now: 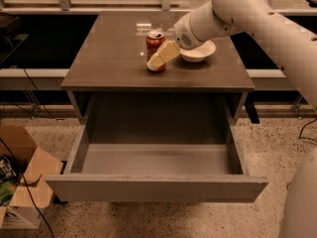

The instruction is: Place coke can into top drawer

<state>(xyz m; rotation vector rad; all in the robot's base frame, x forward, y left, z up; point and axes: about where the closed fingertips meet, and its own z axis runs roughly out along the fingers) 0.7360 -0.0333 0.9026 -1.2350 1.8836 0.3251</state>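
- The small red aluminium coke can with a silver top stands upright on the counter, about midway from left to right and in the near half.
- The cream-coloured two-finger gripper is right at the can, slanting down from the right across its near-right side and covering part of the red wall.
- From this angle it cannot be told whether the jaws are spread, closed, or pinching the can.
- A shallow round white bowl sits just right of the can on the counter, partly covered by the gripper's wrist.
- The thick white robot arm comes in from the upper right, above the bowl, and bends down towards the can.
- The wide, shallow grey top drawer is pulled well out towards the near side, directly below the counter's near edge.
- Its plain front panel is nearest, and its grey inner floor is open to view.
- The can is on the counter, not in the drawer.
- An open brown cardboard box sits on the speckled floor to the near left of the drawer.
- Thin black cables trail over the box.
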